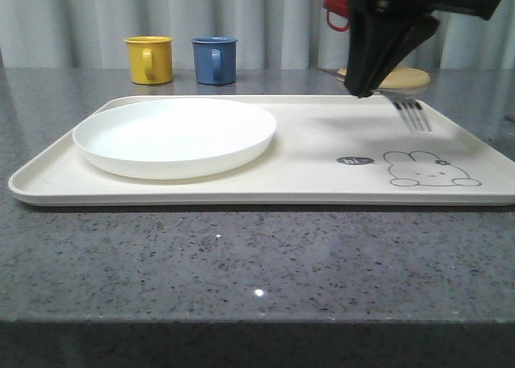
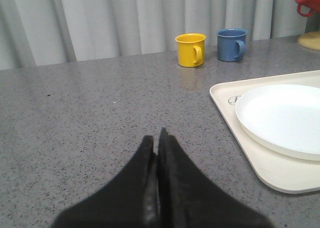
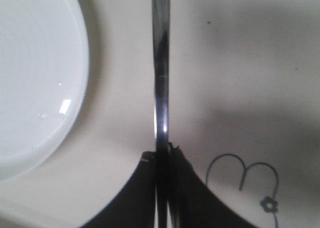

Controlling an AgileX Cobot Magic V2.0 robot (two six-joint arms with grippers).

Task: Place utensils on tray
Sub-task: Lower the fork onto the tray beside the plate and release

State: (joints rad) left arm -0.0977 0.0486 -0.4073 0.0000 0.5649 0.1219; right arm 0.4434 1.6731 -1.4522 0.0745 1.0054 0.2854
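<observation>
My right gripper (image 1: pixel 366 90) hangs over the right half of the cream-white tray (image 1: pixel 306 155), shut on a shiny silver fork (image 1: pixel 412 113). The fork's tines stick out to the right, in the air above the grey rabbit drawing (image 1: pixel 430 168). In the right wrist view the fork's handle (image 3: pixel 161 73) runs straight out from between the shut fingers of that gripper (image 3: pixel 163 150), over the tray (image 3: pixel 225 63). My left gripper (image 2: pixel 156 138) is shut with nothing in it, low over the grey counter, left of the tray's edge (image 2: pixel 235 133).
A round white plate (image 1: pixel 175 136) fills the tray's left half. A yellow mug (image 1: pixel 150 59) and a blue mug (image 1: pixel 215 59) stand behind the tray. A tan wooden disc (image 1: pixel 402 79) and a red mug (image 1: pixel 336 12) are at the back right.
</observation>
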